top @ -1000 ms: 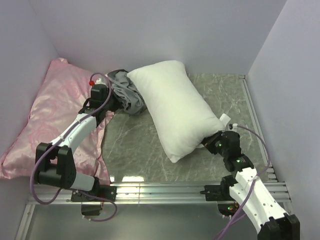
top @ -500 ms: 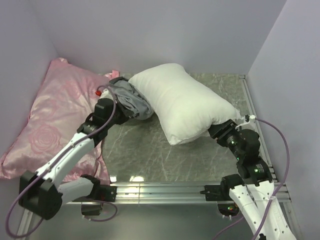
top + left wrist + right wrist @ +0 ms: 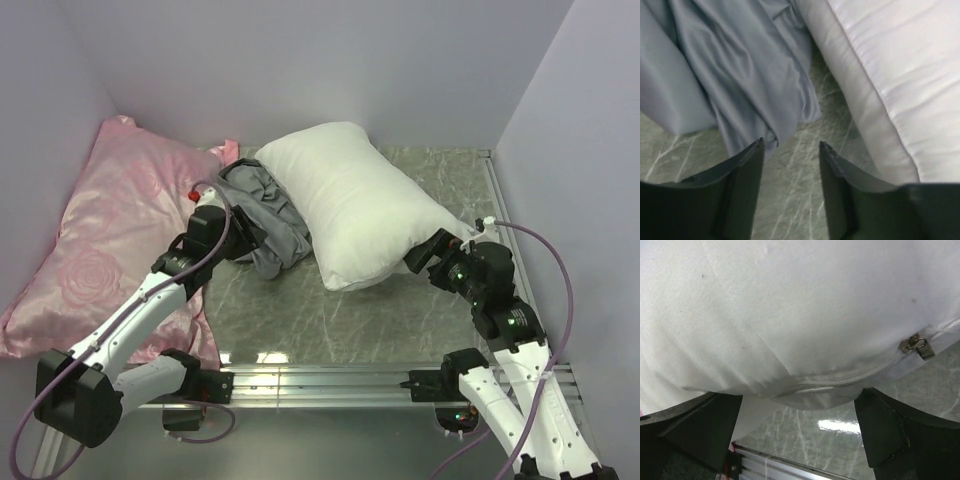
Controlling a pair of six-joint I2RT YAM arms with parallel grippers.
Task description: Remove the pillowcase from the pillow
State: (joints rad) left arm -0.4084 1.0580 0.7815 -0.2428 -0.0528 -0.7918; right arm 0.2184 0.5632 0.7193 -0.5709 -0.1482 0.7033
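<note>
Right end effector [image 3: 797, 407] stands wide open about the pillow's [image 3: 355, 205] zipped end, clamping nothing. Left end effector [image 3: 791, 145], parted and empty, hovers left of the pillow. The pillowcase [image 3: 265, 215] lies heaped on the surface [image 3: 300, 300] against the pillow's left side. Judged: removal appears complete.

No text, label, brand, number or sign can be read in any view. The pillow [image 3: 362, 208] and the pillowcase [image 3: 272, 218] are plain fabric. The zipper pull [image 3: 916, 346] on the pillow's seam is too small to show any mark.
</note>
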